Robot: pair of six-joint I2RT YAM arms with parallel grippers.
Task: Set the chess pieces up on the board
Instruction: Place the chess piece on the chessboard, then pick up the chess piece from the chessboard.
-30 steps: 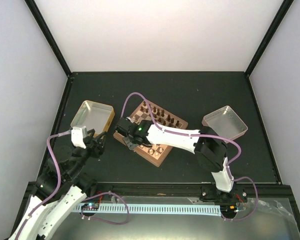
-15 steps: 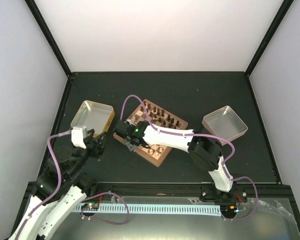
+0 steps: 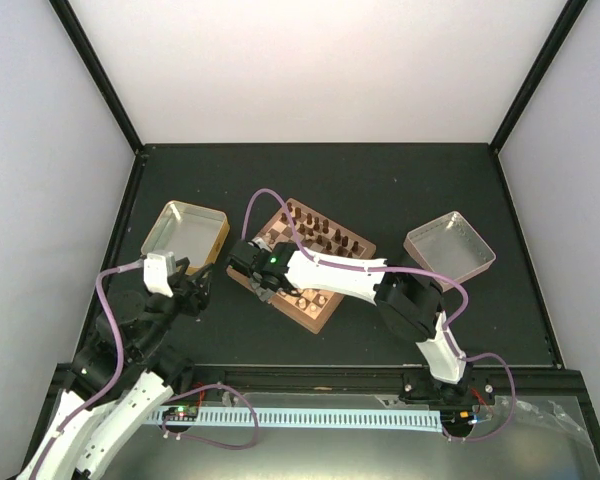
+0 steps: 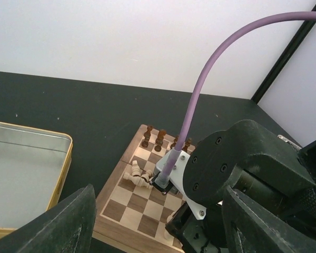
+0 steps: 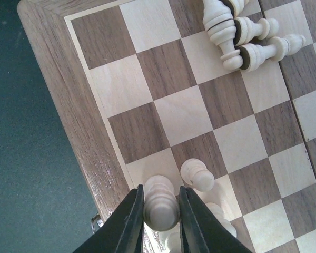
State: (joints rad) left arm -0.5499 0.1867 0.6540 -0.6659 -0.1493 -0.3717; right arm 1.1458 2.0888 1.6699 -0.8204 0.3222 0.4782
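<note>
From above, your right gripper [image 3: 261, 286] covers the board's [image 3: 332, 313] left corner, between left tray [image 3: 185, 232] and right tray [image 3: 450, 248]; left wrist: left gripper [image 4: 163, 232] gapes empty, right arm [image 4: 242, 163] hiding squares; right wrist: fingers [image 5: 129, 223] pinch 1 pale piece [image 5: 160, 203], toppled pale pieces [image 5: 242, 34] beyond.

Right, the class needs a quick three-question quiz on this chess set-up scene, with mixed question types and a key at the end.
1. True or false: a pale piece stands between the fingers of the right end effector.
2. The left end effector is: A wide open and empty; B half shut; C fully shut.
3. Fill in: the toppled pale pieces lie on the ____.
Key: 1 true; 2 A; 3 board.
</note>
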